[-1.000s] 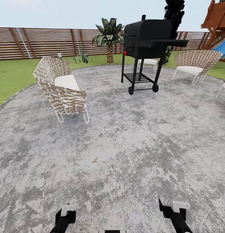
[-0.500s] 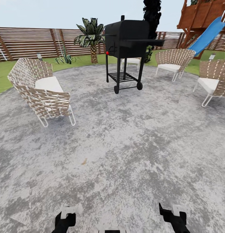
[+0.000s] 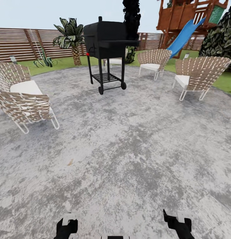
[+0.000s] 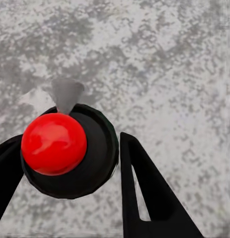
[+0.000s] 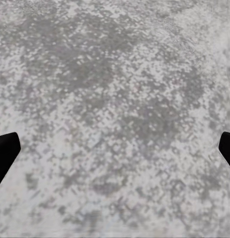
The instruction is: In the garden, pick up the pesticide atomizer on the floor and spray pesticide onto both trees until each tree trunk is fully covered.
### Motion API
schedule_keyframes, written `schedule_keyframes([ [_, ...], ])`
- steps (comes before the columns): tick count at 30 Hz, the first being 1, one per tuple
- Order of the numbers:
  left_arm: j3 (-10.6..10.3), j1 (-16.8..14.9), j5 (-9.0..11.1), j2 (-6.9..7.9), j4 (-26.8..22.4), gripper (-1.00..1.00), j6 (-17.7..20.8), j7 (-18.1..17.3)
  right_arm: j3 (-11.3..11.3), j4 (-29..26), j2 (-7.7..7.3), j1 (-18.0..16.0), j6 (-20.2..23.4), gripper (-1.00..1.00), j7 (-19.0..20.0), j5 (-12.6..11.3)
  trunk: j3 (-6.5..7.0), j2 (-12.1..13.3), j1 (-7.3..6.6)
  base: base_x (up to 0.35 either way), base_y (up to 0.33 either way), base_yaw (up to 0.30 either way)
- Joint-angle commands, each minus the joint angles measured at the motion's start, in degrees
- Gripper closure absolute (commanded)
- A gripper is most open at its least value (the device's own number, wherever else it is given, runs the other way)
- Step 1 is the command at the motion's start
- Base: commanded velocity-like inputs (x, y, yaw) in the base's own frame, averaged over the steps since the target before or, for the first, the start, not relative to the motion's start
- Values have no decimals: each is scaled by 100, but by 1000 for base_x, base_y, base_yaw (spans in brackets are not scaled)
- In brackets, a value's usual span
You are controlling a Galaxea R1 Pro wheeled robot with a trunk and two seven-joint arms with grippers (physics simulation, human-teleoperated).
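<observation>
The left end effector (image 4: 70, 158) grips the pesticide atomizer (image 4: 70, 151), its two black fingers pressed against the bottle's round black body on either side, the red cap (image 4: 54, 144) facing the wrist camera above the grey speckled floor (image 4: 169, 59). The right end effector (image 5: 115, 148) holds nothing, its fingertips spread wide over bare paving. Ahead on the floor (image 3: 128, 149) stands a black barbecue grill (image 3: 107, 49), with a woven bench (image 3: 22, 96) to the left and woven chairs (image 3: 198, 74) to the right. Behind them lie the lawn, a slatted wooden fence (image 3: 22, 43), a palm-like plant (image 3: 71, 36), a wooden play tower with a blue slide (image 3: 185, 33), and a dark bush (image 3: 220, 36).
</observation>
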Motion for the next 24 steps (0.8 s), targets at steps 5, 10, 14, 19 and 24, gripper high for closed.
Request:
schedule_keyframes([
  [5,-2,1,-2,-1,0,100,0,4,0,0,0,0,0,-100,0,-2,0,0,0,-267,-185,-300],
  [10,-1,2,-2,0,-4,100,1,4,0,0,0,0,0,-100,0,0,0,0,0,-217,-213,-300],
  [14,0,-1,-2,0,-7,100,1,4,0,0,0,0,0,-100,0,-6,0,0,0,-195,-227,-300],
  [19,0,0,-2,0,-5,100,0,4,0,0,0,0,0,-100,0,-5,0,0,0,-156,-241,-300],
  [24,0,2,-2,0,-3,100,0,4,0,0,0,0,0,-100,0,-6,0,0,0,-113,-257,-300],
])
